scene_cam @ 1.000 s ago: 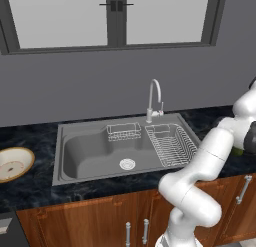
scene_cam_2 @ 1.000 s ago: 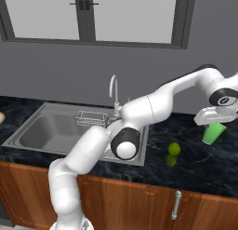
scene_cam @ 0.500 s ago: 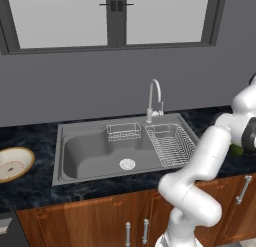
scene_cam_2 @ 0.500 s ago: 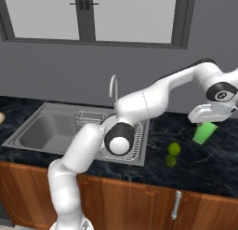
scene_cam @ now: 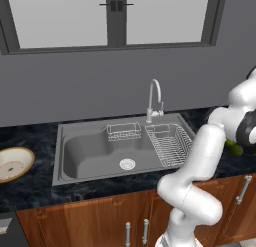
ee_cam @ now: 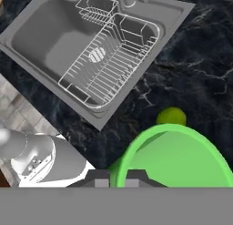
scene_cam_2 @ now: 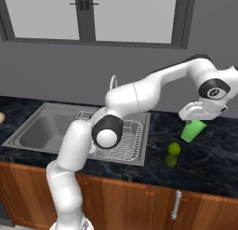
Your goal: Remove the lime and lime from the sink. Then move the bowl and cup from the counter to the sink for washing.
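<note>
From here I see the two-finger gripper [scene_cam_2: 201, 116] at the right of the right base view, its jaws drawn narrow and pinched on the rim of the small bright green tapered cup [scene_cam_2: 192, 130], which hangs tilted above the black marbled stone counter [scene_cam_2: 211, 159], clear of the surface as far as I can tell. In the hand view the cup's open mouth [ee_cam: 175, 158] sits at lower right, and I see nothing inside it. Just beside it on the counter lie the two small round limes, the brighter yellow-green lime [scene_cam_2: 174, 148] touching or nearly touching the darker green lime [scene_cam_2: 170, 161], both near the cup and between it and the counter's front edge. The wide grey stainless-steel sink [scene_cam: 90, 153] occupies the centre of the left base view; its basin holds the round white drain [scene_cam: 127, 164], a small wire rack [scene_cam: 123, 131] at the back and a larger wire dish rack [scene_cam: 168, 143] on its right side, and the bare left half gives open room. The curved chrome faucet [scene_cam: 155, 98] stands behind the rim. The wide shallow tan-rimmed bowl [scene_cam: 13, 163] sits at the left edge of that view on the counter, well apart from the sink's left rim, its white inside holding nothing I can make out.
</note>
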